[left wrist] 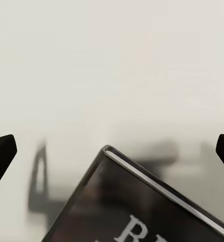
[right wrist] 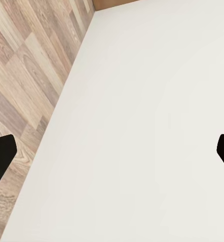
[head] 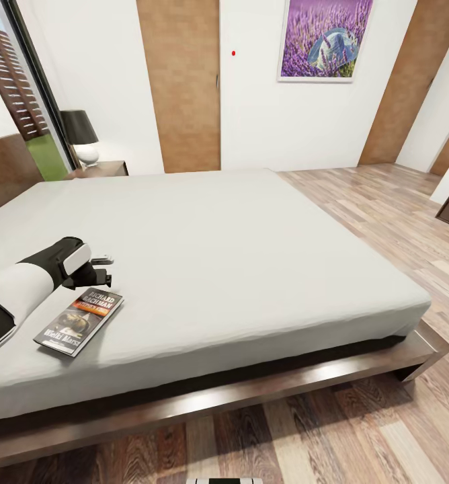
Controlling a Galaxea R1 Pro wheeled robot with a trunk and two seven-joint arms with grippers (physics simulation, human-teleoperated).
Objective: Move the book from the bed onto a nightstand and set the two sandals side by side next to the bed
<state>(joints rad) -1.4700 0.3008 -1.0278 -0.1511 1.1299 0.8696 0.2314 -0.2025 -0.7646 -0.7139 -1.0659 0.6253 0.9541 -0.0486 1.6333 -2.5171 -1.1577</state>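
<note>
Black left gripper (head: 102, 267) was seen spread wide, grasping nothing, poised just past the top edge of the book (head: 80, 321), which lay flat on the bed (head: 238, 262) near its front edge. A sound grasp was judged to need the fingers lowered astride that edge before closing. The right gripper (right wrist: 112, 151) was likewise spread, facing a white wall.
</note>
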